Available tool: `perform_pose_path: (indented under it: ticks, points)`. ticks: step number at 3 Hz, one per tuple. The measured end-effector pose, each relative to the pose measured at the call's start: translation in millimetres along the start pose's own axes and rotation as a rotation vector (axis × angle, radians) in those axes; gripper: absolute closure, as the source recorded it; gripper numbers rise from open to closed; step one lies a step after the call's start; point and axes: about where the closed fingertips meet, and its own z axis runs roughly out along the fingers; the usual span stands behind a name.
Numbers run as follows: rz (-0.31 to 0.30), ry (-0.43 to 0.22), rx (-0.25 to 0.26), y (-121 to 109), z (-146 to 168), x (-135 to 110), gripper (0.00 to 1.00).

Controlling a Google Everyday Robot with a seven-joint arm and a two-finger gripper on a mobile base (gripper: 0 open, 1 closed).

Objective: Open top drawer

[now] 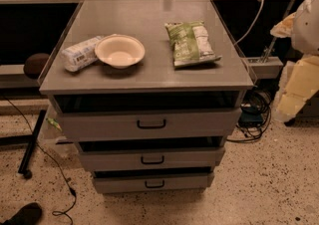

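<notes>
The top drawer [149,125] is the widest grey front of the cabinet, just under the grey top [144,77]. Its small dark pull handle [151,124] sits at the middle of the front. A dark gap shows between the front's upper edge and the cabinet top. Two narrower grey drawer fronts [152,159] sit below it, each with its own dark handle. My gripper is in view. It shows white and pale yellow at the right edge, well apart from the cabinet.
On the cabinet top lie a cream bowl [119,51], a white packet [82,54] to its left and a green chip bag [191,43] to its right. Cables [254,114] pile on the floor at the right. A black cable and stand leg [31,144] are at the left.
</notes>
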Motion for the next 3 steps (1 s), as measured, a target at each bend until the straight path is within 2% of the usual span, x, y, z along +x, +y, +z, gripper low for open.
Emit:
perform_pose_path:
  ticks: [1,2,3]
  points:
    - [0.0,0.0,0.0,0.0,0.0,0.0,0.0]
    - [0.022,-0.05,0.014,-0.3,8.9,3.3,0.0]
    - [0.104,-0.159,0.018,9.7,36.8,-1.2,0.0]
